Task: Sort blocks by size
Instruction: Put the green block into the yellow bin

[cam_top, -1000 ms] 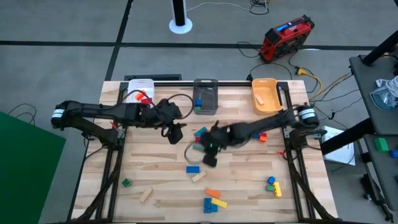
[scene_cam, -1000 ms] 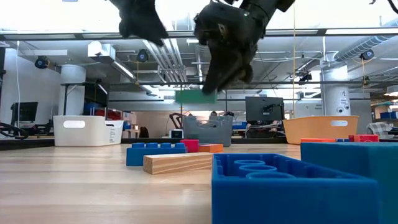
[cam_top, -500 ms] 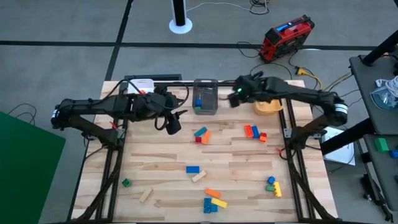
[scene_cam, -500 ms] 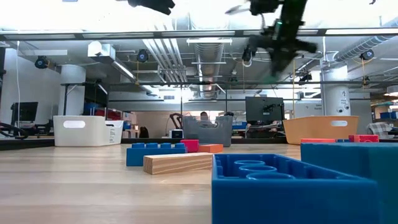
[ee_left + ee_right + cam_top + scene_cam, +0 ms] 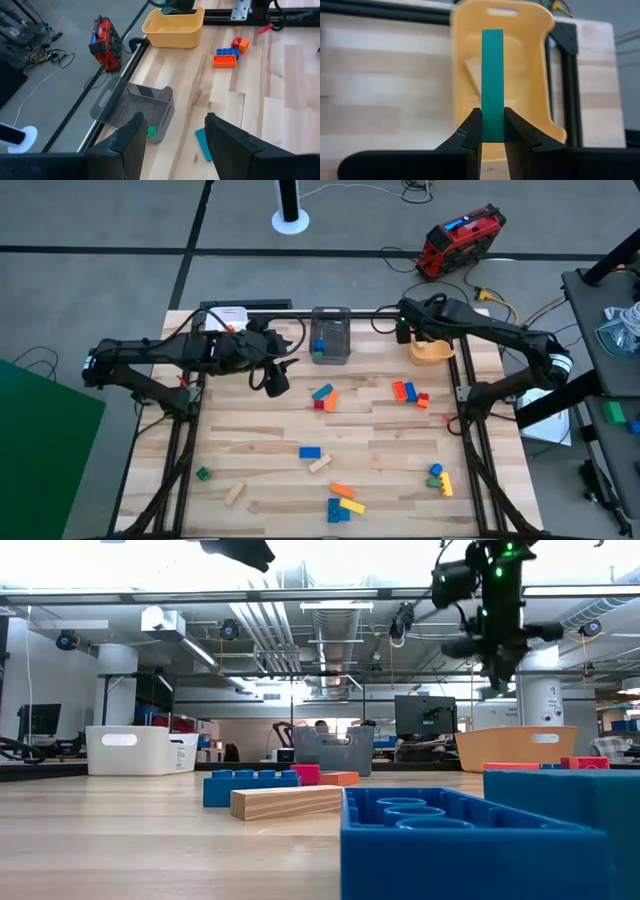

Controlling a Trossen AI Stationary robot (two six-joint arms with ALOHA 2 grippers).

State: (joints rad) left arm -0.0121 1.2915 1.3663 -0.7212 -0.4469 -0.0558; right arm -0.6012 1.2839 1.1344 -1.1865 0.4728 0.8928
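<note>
My right gripper (image 5: 492, 117) is shut on a long green block (image 5: 492, 75) and hangs over the orange bin (image 5: 428, 337) at the table's far right. In the low view it shows high up (image 5: 493, 658). My left gripper (image 5: 277, 383) stands open above the table, between the white bin (image 5: 226, 320) and the grey bin (image 5: 331, 335), with nothing between its fingers (image 5: 129, 142). Several more blocks lie flat on the table: a teal bar (image 5: 321, 392), an orange and blue pair (image 5: 404, 391), a blue brick (image 5: 310, 451) and a wooden bar (image 5: 320, 465). My right gripper pinches one end of the green block (image 5: 492, 131) between its two fingers, on the bar's two long sides. The fingers point down and run along the bar, which sticks out past the fingertips. The bar is lifted clear, its free end (image 5: 492, 37) above the orange bin.
The orange bin holds a wooden block (image 5: 472, 67), and the grey bin holds blue and green blocks (image 5: 320, 346). More blocks lie near the front edge (image 5: 343, 502) and front right (image 5: 438, 477). A green cube (image 5: 203, 473) and a wooden bar (image 5: 234, 494) lie front left.
My right gripper has risen from the middle of the table with the green block. It has swung toward the far right edge and now stands over the orange bin, still shut on the block. My left gripper has risen a little.
</note>
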